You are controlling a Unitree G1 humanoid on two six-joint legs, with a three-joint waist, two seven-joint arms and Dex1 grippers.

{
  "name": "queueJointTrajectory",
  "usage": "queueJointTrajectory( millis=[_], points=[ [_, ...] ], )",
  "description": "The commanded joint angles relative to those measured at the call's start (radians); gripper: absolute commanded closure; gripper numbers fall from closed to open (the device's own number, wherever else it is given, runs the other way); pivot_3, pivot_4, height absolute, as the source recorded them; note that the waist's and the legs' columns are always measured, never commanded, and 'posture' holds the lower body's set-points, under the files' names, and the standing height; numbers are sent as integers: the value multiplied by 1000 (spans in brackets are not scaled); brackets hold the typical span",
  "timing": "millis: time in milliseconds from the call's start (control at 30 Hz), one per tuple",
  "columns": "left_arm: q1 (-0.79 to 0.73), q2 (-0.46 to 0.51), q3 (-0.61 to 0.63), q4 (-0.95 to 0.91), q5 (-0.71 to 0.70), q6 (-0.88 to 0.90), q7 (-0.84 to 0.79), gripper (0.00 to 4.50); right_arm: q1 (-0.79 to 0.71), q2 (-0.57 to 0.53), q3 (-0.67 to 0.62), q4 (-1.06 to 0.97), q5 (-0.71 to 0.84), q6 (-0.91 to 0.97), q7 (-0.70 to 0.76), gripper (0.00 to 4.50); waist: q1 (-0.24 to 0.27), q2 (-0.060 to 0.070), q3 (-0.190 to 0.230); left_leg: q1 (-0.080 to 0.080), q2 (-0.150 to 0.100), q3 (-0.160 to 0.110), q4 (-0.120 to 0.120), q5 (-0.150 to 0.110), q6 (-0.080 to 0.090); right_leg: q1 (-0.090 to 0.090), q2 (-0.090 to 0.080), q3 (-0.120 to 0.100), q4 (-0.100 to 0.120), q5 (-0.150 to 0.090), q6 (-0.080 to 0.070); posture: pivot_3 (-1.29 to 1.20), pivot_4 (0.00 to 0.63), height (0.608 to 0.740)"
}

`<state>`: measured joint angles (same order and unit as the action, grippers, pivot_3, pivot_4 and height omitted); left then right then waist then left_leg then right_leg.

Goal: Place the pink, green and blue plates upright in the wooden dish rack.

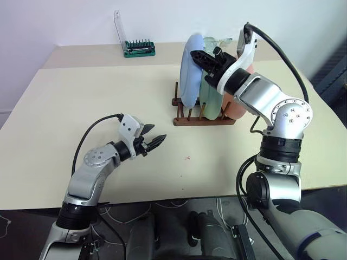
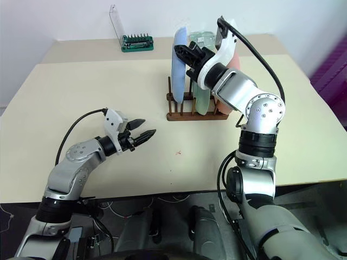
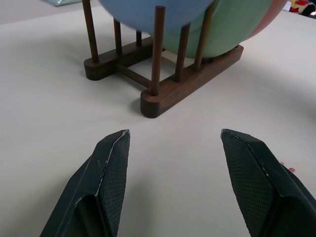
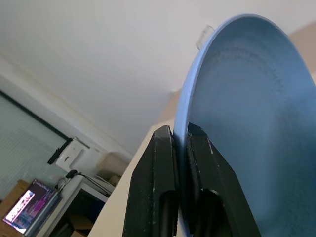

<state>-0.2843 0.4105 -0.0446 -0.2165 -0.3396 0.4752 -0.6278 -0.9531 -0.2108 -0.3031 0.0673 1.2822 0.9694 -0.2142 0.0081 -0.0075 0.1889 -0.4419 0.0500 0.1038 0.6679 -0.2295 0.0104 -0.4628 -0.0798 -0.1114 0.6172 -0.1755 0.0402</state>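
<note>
Right hand [image 4: 180, 143] is clamped on the upper rim of the blue plate [image 1: 190, 70], one black finger on each face of it, with hardly a gap between the fingers; the plate is held upright over the wooden rack [image 1: 203, 115], at the end of the rack nearest the robot's left; next to it stands the green plate [image 1: 210, 93], upright between the pegs; behind that, at the far end from the blue one, stands the pink plate [image 1: 238, 108], largely hidden by the right arm; the three are close together, face to face, the green and pink each in its own slot.

Left hand [image 1: 154, 142] hangs just above the bare table [image 1: 81, 92], well apart from the rack and nearer the robot; its two fingers stand wide apart and hold nothing; seen from its wrist, it points towards the near end of the rack, with the rounded rail end and the thin pegs straight ahead; a small red mark [image 1: 187, 158] lies on the table just beside it.

At the far edge of the table, well apart from the rack, sits a green bit holder [image 1: 139, 50] with its clear lid standing up.
</note>
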Motion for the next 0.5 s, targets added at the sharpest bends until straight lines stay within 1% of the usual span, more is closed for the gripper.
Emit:
queueJointTrajectory(
  millis=[33,67,100,167,267,433,500],
  points=[
    [-12,1,7,-30,-10,-5,-5,1485,-12,8,-19,16,16,11,-10,4443,0,0,0,0,0,0,0,0,0,0,0,0,0,0,0,0,150,730],
    [-13,1,6,-29,-10,-5,-5,1485,-13,10,-18,25,11,12,-10,4443,0,0,0,0,0,0,0,0,0,0,0,0,0,0,0,0,150,730],
    [-14,1,5,-29,-9,-5,-6,1485,-15,12,-17,32,9,13,-11,3799,0,0,0,0,0,0,0,0,0,0,0,0,0,0,0,0,150,730],
    [-14,0,4,-29,-9,-5,-6,1485,-22,13,-12,29,-6,2,6,3111,-1,0,0,0,0,0,0,0,0,0,0,0,0,0,0,0,150,730],
    [-11,-1,2,-33,-9,-5,-6,1485,-42,-28,47,-29,-99,-30,101,1591,-1,0,0,0,0,-1,0,0,0,0,0,0,0,0,0,0,150,730],
    [-5,-4,-4,-39,-8,-6,-5,1485,-54,-127,152,-118,-263,-76,282,1591,-2,0,0,0,0,-1,0,0,0,-1,0,0,-1,0,0,0,150,730],
    [-4,-6,-5,-42,-8,-5,-3,1485,-50,-203,204,-170,-357,-121,377,1591,-1,0,0,0,0,-1,0,0,0,-1,0,0,-1,-2,3,0,150,730]
  ],
)
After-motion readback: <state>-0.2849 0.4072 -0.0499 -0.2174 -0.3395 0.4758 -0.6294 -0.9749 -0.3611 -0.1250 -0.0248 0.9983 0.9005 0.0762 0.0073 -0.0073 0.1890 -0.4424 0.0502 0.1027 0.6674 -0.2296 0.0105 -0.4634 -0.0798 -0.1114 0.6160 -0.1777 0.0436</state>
